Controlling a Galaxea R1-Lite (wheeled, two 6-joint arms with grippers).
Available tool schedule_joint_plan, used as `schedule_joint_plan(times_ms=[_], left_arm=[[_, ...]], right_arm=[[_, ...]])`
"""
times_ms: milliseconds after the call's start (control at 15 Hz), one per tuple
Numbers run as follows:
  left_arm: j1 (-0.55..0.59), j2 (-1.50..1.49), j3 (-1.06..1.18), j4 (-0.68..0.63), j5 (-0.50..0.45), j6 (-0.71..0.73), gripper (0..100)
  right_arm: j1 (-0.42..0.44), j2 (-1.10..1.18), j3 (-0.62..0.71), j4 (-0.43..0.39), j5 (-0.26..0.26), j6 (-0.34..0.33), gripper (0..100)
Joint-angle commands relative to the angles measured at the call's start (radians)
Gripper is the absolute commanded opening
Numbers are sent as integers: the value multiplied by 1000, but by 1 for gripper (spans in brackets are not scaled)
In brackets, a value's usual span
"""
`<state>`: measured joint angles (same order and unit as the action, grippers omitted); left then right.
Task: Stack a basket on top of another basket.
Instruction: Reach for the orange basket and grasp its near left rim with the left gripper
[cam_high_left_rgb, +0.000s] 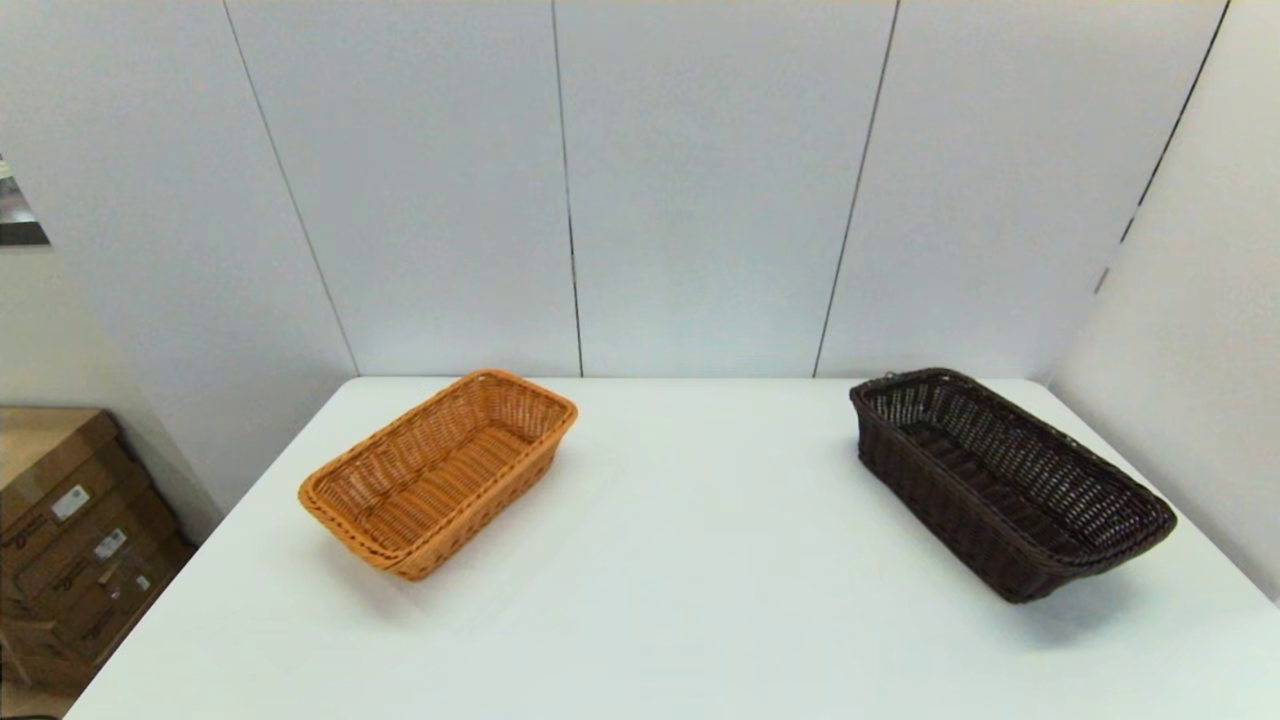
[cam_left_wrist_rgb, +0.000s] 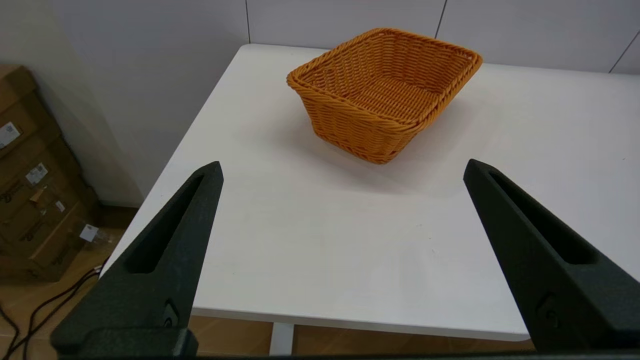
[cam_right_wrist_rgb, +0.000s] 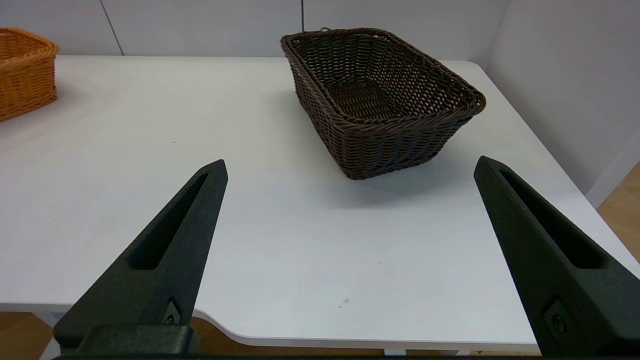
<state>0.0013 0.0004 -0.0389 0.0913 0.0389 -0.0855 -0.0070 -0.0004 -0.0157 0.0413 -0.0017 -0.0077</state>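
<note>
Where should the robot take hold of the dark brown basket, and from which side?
Probably the near short end of the dark brown basket, on its rolled rim. The right tool is open, facing that end from the table's front edge, and the thin upright wall would fit between its fingers.

Bright, even light falls from overhead. Soft shadows sit beside the dark basket and orange basket. No glare or blur.
</note>
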Motion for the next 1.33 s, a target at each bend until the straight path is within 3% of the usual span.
schedule_joint_plan(times_ms=[67,467,800,933,1333], left_arm=[[0,55,-82,44,-2,-8,100],[5,728,-481,76,44,-318,100],[3,1362,-754,136,167,-714,100],[-3,1543,-854,179,170,-866,100],[-10,1911,-1029,228,162,-997,100]], right_arm=[[1,0,-1,0,0,0,100],[1,0,0,0,0,0,100],[-1,0,0,0,0,-2,100],[1,0,-1,0,0,-2,100],[-1,0,0,0,0,-2,100]])
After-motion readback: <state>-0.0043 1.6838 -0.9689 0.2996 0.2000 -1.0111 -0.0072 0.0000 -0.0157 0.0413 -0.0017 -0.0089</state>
